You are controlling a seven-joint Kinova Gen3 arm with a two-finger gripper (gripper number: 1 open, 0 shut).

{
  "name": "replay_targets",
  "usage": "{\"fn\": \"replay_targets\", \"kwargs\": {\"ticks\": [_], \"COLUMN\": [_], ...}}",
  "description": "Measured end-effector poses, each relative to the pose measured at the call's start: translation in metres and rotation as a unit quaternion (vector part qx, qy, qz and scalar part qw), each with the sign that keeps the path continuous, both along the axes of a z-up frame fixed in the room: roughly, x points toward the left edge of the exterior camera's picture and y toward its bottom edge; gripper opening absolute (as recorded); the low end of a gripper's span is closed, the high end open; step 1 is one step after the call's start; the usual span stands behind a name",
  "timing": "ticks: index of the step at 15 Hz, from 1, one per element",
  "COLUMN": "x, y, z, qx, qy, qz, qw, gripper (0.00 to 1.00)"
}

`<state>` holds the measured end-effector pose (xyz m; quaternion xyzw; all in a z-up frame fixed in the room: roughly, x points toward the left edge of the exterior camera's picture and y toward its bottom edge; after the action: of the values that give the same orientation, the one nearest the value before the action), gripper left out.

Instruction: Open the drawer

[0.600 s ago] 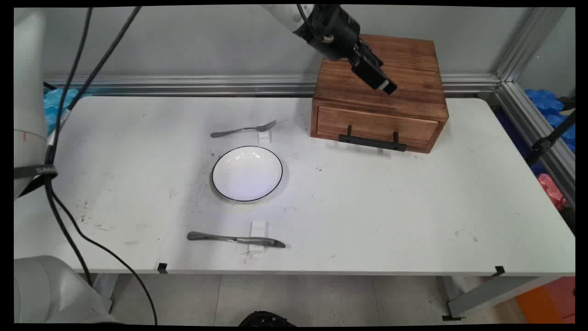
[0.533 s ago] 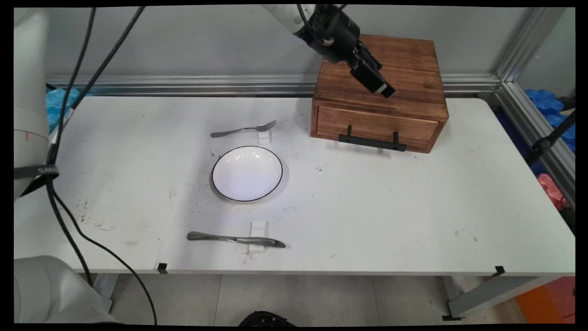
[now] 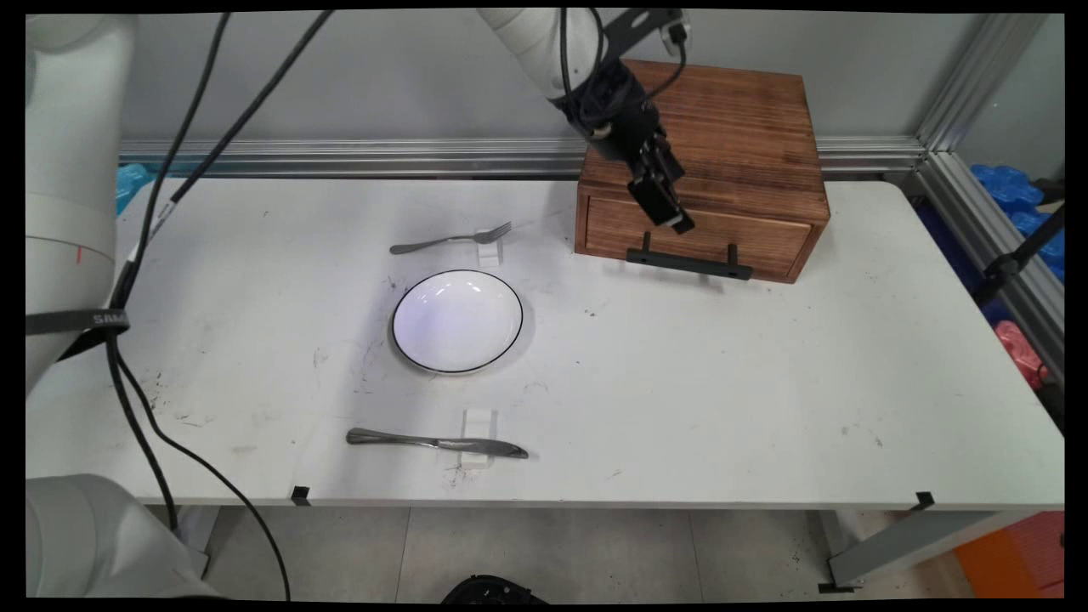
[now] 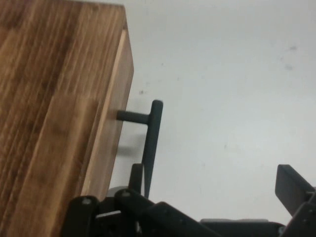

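Note:
A wooden box (image 3: 731,127) with one drawer stands at the table's back right; a black bar handle (image 3: 688,263) runs along the drawer front. My gripper (image 3: 677,224) hangs in front of the drawer face, just above the handle's left part and tilted down toward it. In the hand view the box (image 4: 54,108) fills the left side, and the handle (image 4: 153,143) sticks out from it on a short post. There my gripper (image 4: 212,185) is open, one finger beside the handle, the other finger (image 4: 291,187) far to the right. It holds nothing.
A white plate (image 3: 457,321) with a dark rim sits mid-table. A fork (image 3: 450,240) lies behind it and a knife (image 3: 436,443) near the front edge, each resting on a small white block. Black cables hang at the left.
The gripper has come down and to the left, from over the box's top to in front of the drawer face near the handle. Plate, fork and knife have not moved.

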<state>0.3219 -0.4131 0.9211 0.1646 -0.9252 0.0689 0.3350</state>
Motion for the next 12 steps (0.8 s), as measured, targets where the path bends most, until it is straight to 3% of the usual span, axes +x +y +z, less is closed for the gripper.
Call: {"fn": "replay_targets", "kwargs": {"ticks": [12], "x": [-0.036], "y": [-0.025], "z": [-0.048], "qx": [0.018], "qy": [-0.101], "qz": [0.007], "qw": [0.9947], "gripper": [1.00]}}
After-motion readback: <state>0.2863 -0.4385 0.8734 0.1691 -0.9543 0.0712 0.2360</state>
